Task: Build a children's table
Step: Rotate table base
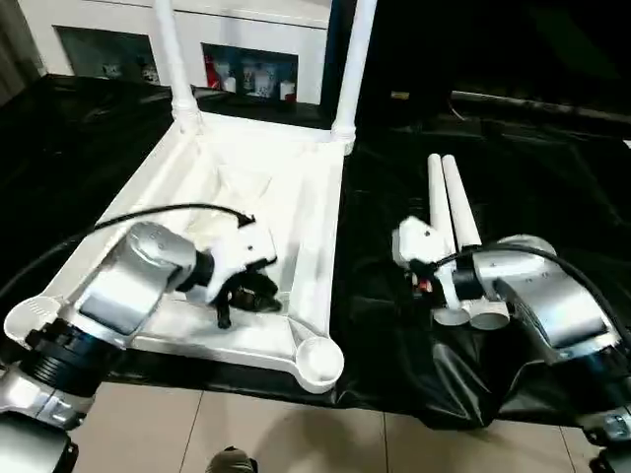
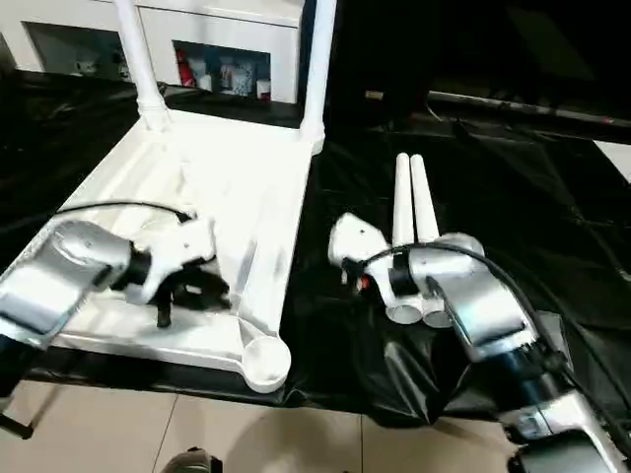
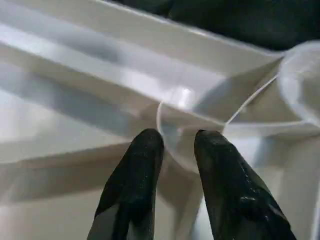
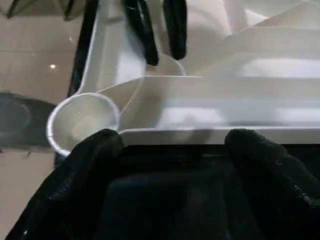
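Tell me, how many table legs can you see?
4. Two legs stand upright in the upturned tabletop's far corner sockets; two lie side by side on the black sheet, their near ends beside the right arm.

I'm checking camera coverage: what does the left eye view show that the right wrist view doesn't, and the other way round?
Left eye view, not right wrist: two fitted legs standing in the far sockets, two loose legs lying side by side on the black cloth, and the cabinet behind.

Right wrist view, not left eye: a close-up of the right gripper's fingertips, open and empty.

Both: the upturned tabletop, its empty near socket, and the left gripper over the ribbed underside.
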Motion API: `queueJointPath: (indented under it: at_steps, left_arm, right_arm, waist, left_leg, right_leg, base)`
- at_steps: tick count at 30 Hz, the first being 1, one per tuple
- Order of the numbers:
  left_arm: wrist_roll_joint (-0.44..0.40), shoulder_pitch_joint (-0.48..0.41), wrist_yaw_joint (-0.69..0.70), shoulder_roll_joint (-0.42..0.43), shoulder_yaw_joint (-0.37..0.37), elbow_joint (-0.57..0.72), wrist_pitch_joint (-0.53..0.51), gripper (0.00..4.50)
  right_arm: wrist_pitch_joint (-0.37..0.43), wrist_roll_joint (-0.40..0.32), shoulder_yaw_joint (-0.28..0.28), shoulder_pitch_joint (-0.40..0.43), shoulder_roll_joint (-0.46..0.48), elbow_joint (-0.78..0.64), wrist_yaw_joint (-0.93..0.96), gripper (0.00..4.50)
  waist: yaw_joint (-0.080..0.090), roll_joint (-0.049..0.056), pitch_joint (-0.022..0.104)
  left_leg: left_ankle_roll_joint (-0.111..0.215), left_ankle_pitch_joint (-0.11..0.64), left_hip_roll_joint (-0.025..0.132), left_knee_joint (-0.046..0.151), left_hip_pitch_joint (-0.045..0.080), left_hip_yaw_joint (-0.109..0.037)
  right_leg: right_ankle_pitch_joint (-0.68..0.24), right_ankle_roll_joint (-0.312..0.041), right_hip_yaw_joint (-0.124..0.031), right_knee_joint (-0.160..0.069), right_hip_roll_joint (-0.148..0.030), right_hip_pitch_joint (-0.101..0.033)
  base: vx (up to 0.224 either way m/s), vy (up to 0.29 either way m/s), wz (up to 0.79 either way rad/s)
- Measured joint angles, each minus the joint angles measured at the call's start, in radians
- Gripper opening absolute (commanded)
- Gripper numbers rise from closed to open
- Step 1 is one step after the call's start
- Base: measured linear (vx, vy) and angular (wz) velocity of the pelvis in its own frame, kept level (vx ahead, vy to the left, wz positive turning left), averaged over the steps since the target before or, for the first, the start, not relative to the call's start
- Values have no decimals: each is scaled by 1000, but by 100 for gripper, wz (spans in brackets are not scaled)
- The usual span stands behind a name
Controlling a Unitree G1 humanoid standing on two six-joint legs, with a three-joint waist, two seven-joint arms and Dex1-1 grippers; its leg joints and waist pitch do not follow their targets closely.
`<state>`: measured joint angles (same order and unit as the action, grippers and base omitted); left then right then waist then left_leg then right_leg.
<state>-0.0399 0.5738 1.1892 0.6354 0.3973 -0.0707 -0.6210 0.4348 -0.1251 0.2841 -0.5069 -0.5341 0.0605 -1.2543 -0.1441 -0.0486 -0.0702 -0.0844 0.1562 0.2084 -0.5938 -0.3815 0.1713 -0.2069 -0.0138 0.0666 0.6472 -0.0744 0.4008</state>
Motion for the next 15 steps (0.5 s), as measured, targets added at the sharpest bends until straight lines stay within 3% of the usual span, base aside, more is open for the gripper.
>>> queueJointPath:
  at_steps: [5, 11, 15]
  left_arm:
    - [-15, 14, -16, -1, 12, -35, 21, 145]
    - [-46, 48, -102, -54, 14, -137, 57, 145]
    - [-73, 81, -174, -92, 13, -213, 77, 145]
  right_arm:
    - [11, -1, 0, 0, -14, -11, -10, 385]
    - [17, -1, 12, 0, -27, -18, -10, 385]
    - [17, 0, 20, 1, -29, -19, -8, 385]
  waist:
    - [0, 1, 1]
    - [-2, 5, 3]
    - [-1, 5, 3]
  left_leg:
    - [0, 0, 0, 0, 4, 0]
    - [0, 0, 0, 2, 17, -1]
    - [0, 0, -1, 2, 19, -2]
  right_leg:
    - [1, 0, 0, 0, 0, -3]
    - [-1, 6, 0, 0, 0, -15]
    - [-1, 7, 0, -1, 0, -17]
  base:
    - [0, 0, 0]
    - [0, 0, 0]
    - [-13, 0, 0]
